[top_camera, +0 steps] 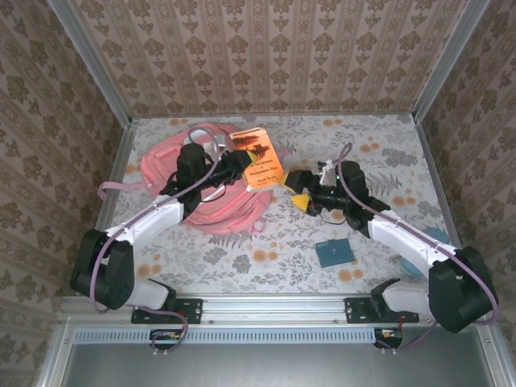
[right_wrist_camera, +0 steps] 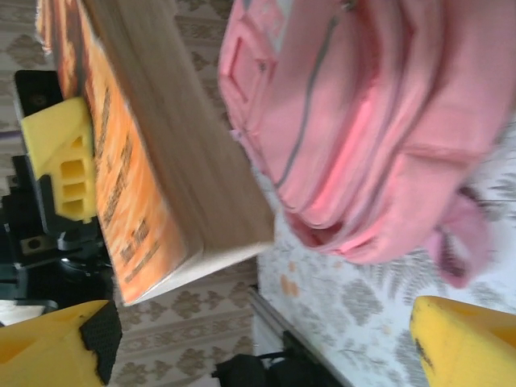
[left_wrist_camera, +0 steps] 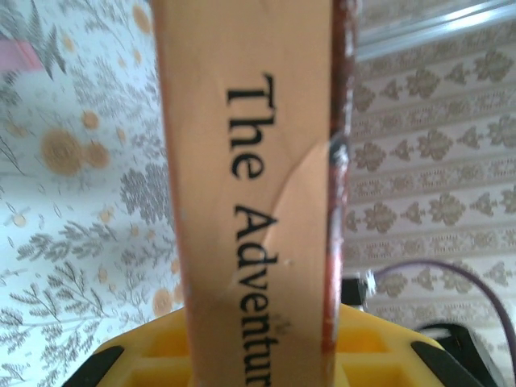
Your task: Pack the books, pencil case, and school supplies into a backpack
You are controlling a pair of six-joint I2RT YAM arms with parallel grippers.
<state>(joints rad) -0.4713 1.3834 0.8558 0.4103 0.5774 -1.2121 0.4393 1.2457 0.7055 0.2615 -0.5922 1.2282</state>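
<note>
Orange book [top_camera: 260,158]: You are looking at a thin paperback that is being held off the table [top_camera: 379,153] and is tilting at the far right edge of the backpack [top_camera: 226,216]. Its cover is showing bright orange with dark lettering and a dark picture. The spine is showing pale tan, creased across, with black print reading "The Adventur" before it is running out of frame. The page block is showing cream.

Left gripper [top_camera: 240,167]: Your left claw is gripping the orange book, pinching it across the spine end from both covers.

Right gripper [top_camera: 300,197]: Your right claw is standing with its jaws wide apart, holding nothing. It is hanging just right of the book and is not touching it.

Backpack: The salmon-pink bag is lying on the left half of the table beneath your left arm, showing grey zip lines and a strap trailing toward the left edge.

Teal book [top_camera: 332,252]: A small flat teal cover is lying on the table beside your right arm, well apart from the backpack.
</note>
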